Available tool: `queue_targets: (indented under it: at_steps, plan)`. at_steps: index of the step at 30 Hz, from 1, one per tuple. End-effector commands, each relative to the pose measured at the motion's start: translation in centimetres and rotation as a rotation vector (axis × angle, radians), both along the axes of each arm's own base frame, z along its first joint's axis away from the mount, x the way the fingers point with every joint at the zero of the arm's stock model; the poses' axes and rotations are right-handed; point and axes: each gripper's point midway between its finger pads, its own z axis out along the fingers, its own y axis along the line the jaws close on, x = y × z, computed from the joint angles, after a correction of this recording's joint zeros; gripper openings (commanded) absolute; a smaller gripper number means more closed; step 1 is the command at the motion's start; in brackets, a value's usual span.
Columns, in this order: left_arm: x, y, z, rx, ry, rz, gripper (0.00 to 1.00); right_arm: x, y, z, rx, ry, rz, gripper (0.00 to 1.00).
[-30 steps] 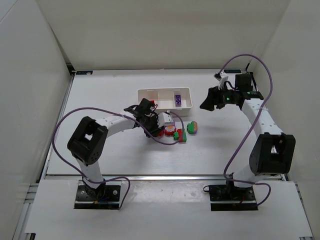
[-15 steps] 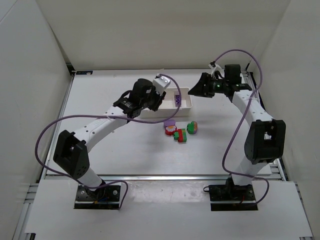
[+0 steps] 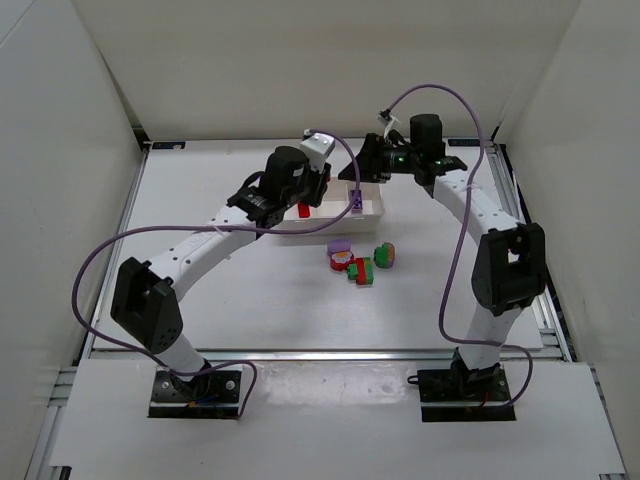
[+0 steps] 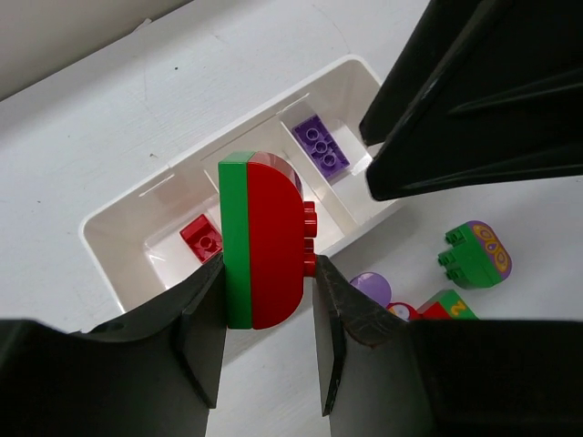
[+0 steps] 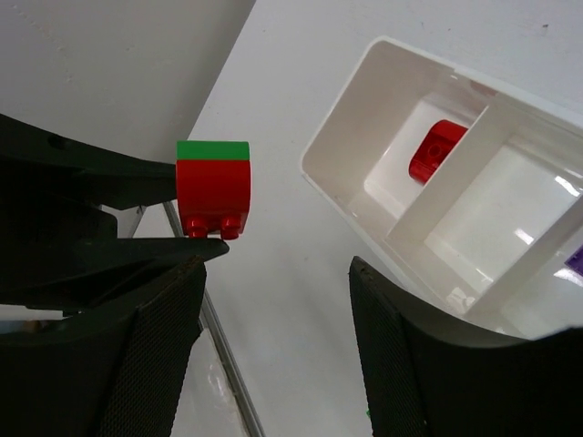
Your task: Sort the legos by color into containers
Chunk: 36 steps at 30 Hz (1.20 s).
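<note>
Legos (image 3: pixel 343 262) mid-sort: left gripper (image 4: pixel 269 271) is clamped on a red-and-green brick (image 4: pixel 260 241), pinched side-on between the fingers and held in the air above the tray (image 4: pixel 102 238). A second ago this claw was down at the loose pile; half a second ago it was already up by the tray's left end, and now it sits a bit further over it. In its wrist view the brick lines up with the divider between the left and middle compartments, so can't tell which one it's over. Left compartment holds a red brick (image 4: pixel 202 238), right compartment a purple brick (image 4: pixel 321 146). Just in front of the tray on the table (image 3: pixel 260 310), the loose pile matches half a second ago: purple round piece (image 3: pixel 339 246), red-green pair (image 3: pixel 360 270), green brick with a purple top (image 4: pixel 475 255). Right gripper (image 5: pixel 278 273) has swung left from off the tray's right corner. It now hangs over the tray's right end, close to the left claw, jaws roughly half apart and empty.
</note>
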Motion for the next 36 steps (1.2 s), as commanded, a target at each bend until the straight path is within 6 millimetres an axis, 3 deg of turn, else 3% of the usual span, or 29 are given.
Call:
queue_targets:
  at_steps: [1, 14, 20, 27, 31, 34, 35, 36]
  plan:
    - [0.3, -0.9, 2.9, -0.068, -0.053, -0.01, 0.1, 0.6, 1.3, 2.8, 0.056, -0.073, 0.039, 0.69]
    - [0.4, -1.4, 2.5, -0.051, -0.07, -0.052, 0.1, 0.1, 3.8, 4.3, 0.127, -0.104, 0.151, 0.72]
    - [0.4, -1.6, 2.3, -0.043, -0.084, -0.066, 0.1, 0.0, 4.4, 3.8, 0.149, -0.086, 0.192, 0.69]
    - [0.6, -1.6, 2.1, -0.041, -0.089, -0.064, 0.1, -0.3, 4.9, 3.5, 0.162, -0.088, 0.225, 0.41]
    - [0.6, -1.7, 1.9, -0.04, -0.086, -0.069, 0.1, -0.9, 5.0, 3.8, 0.185, -0.103, 0.271, 0.17]
    - [0.4, -1.9, 2.0, -0.038, -0.087, -0.083, 0.42, -1.2, 4.9, 3.9, 0.195, -0.122, 0.288, 0.06]
    - [0.3, -1.9, 1.9, -0.037, -0.081, -0.09, 0.62, -1.3, 4.8, 4.1, 0.193, -0.14, 0.295, 0.02]
    - [0.2, -1.9, 1.8, -0.034, -0.077, -0.093, 0.71, -1.6, 4.7, 3.9, 0.19, -0.136, 0.298, 0.01]
